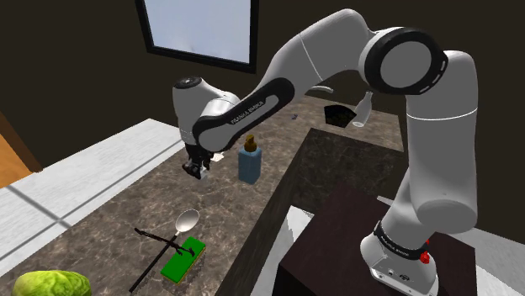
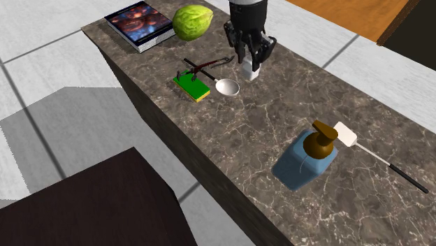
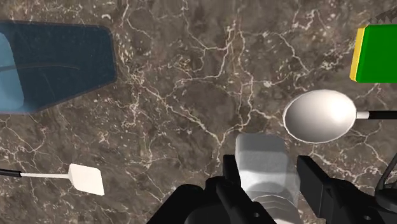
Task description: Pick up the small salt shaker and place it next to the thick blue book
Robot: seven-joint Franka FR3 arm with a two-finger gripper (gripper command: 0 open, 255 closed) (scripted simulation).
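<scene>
Two black fingers (image 3: 313, 184) of the hand (image 3: 270, 167) clasp the whitish salt shaker (image 3: 259, 151) near a spoon (image 3: 318, 116) on the marbled desk (image 3: 191, 83); the book (image 2: 138, 22) lies well apart, beyond a lettuce (image 2: 193, 21).

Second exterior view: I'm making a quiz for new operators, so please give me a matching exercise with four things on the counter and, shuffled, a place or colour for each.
Things:
1. salt shaker
2. book
3. soap bottle
4. sponge

Places and colours:
A. green with a yellow edge
B. clasped in the gripper
C. at the corner of the counter, beside the lettuce
D. blue with a brown pump

Pairs: 1-B, 2-C, 3-D, 4-A
</scene>
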